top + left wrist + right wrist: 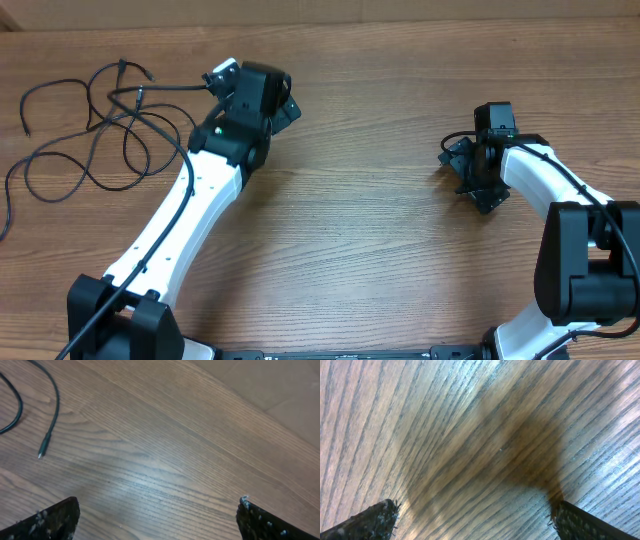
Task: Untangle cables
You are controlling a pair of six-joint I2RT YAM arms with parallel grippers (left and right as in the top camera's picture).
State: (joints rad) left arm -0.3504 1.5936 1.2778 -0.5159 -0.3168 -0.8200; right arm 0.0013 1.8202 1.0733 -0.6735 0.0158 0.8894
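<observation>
Several thin black cables [133, 118] lie in loose, overlapping loops on the wooden table at the far left of the overhead view. My left gripper [288, 108] hovers just right of the tangle, open and holding nothing. In the left wrist view its gripper [157, 512] frames bare wood, with one cable [54, 405] curving down the upper left to a small plug end [42, 452]. My right gripper [468, 178] is far off on the right side, open. In its wrist view the gripper [475, 512] is over bare wood with no cable.
The wooden table [380, 250] spreads between the two arms. A paler strip [280, 385] shows beyond the table's far edge in the left wrist view. My left arm's white link [190, 215] runs diagonally from the front left.
</observation>
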